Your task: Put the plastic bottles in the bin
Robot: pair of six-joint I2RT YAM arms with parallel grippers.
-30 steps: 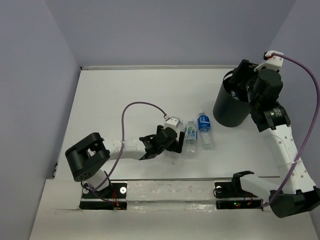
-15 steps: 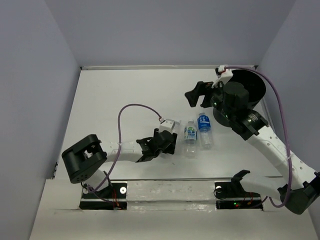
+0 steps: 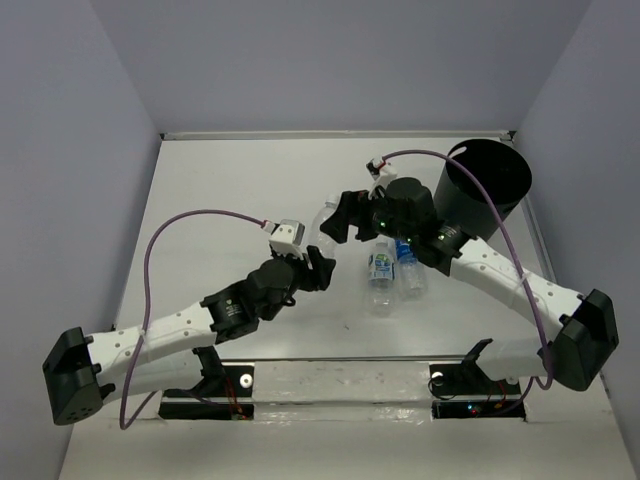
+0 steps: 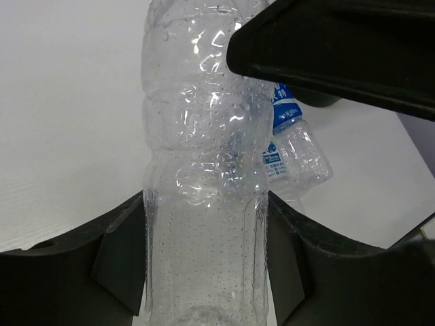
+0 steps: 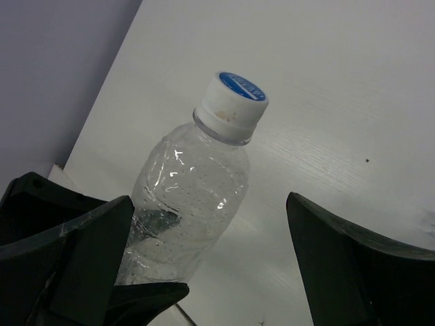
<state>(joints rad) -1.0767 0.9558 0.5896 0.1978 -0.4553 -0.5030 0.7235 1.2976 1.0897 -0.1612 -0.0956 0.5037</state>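
Left gripper (image 3: pixel 312 268) is clamped on a clear label-less bottle (image 4: pixel 200 170), with both black pads (image 4: pixel 122 265) pressed flat against the lower body, one per side. The bottle sticks out past the fingers, ribbed and dimpled, with a few droplets inside. Its white cap (image 5: pixel 231 105) has a blue top and points away from the left gripper. Right gripper (image 3: pixel 338 218) faces it from the far side with jaws spread wide. One finger stands on each side of the cap end, neither touching the bottle in the right wrist view, and nothing is held. The bottle's base is up off the white table (image 3: pixel 220 190); the cap end is clearly up off it too. Just right of the held bottle, two more small bottles lie on the table side by side, touching or nearly so. One has a blue-green label (image 3: pixel 380 272), the other a blue label (image 3: pixel 408 262), and both sit partly under the right arm. Black bin (image 3: pixel 495 218) stands upright at the far right corner, well apart from the held bottle, mouth open; inside too dark to read.
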